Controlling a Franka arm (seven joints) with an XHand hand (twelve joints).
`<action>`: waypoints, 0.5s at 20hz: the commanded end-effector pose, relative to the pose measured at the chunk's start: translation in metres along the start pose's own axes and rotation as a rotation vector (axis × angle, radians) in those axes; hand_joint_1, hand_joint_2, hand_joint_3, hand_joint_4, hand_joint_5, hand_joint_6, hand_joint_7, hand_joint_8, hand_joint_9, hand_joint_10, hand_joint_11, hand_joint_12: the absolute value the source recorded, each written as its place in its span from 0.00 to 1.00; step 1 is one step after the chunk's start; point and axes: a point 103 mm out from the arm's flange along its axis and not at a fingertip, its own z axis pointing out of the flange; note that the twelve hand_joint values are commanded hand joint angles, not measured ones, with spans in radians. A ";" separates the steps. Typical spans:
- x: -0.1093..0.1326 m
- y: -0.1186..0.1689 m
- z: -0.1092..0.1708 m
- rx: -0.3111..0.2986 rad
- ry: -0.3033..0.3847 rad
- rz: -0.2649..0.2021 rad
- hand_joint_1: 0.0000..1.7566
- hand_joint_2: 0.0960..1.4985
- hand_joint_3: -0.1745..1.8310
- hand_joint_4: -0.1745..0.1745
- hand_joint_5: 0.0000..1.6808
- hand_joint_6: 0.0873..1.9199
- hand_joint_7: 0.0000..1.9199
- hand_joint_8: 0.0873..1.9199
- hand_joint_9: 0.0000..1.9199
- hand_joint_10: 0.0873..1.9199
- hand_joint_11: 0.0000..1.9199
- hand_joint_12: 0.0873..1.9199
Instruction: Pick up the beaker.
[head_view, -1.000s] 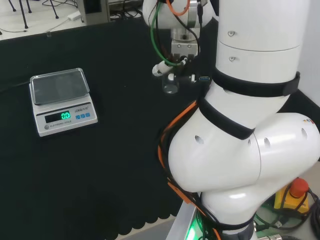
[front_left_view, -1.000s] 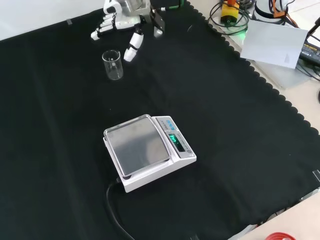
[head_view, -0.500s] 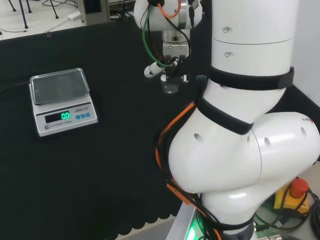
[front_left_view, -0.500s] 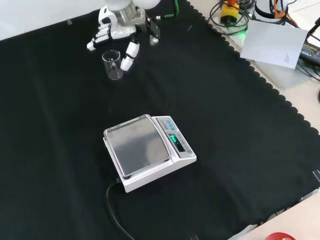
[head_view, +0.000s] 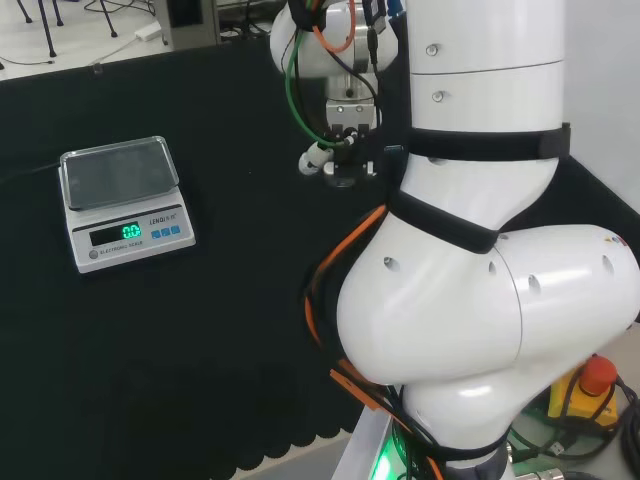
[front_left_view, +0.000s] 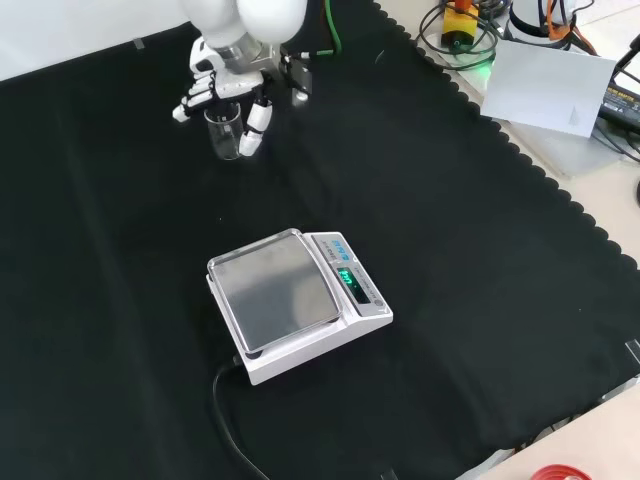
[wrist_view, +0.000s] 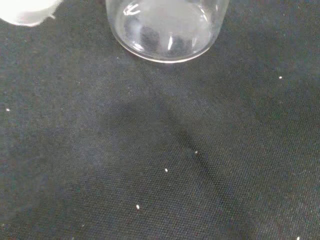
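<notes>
The robot hand (front_left_view: 232, 85) is at the grasp step: in the front view it sits at the far left of the table (front_left_view: 480, 260), directly over the beaker (front_left_view: 226, 134), with fingers on one side of the glass and the thumb on the other. The fingers look spread and only slightly bent, not closed on the glass, and the beaker stands upright on the black cloth. In the head view the beaker (head_view: 343, 172) shows just below the robot hand (head_view: 325, 154). The wrist view shows the beaker's clear base (wrist_view: 165, 30) resting on the cloth, and it appears empty. The next move calls for closing fingers and thumb round the wall, then lifting straight up. A scale (front_left_view: 295, 300) sits nearer, well apart.
</notes>
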 end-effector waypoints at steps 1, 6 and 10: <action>0.002 0.006 0.004 -0.051 0.014 0.029 0.46 0.42 0.23 0.85 0.06 0.00 0.08 0.33 0.18 0.41 0.08 0.83; 0.007 0.013 0.007 -0.122 0.030 0.053 0.53 0.36 0.38 0.82 0.24 0.09 0.22 0.38 0.35 0.33 0.26 0.74; 0.009 0.019 0.007 -0.147 0.030 0.065 0.58 0.37 0.43 0.84 0.23 0.52 0.28 0.41 0.46 0.28 0.37 0.67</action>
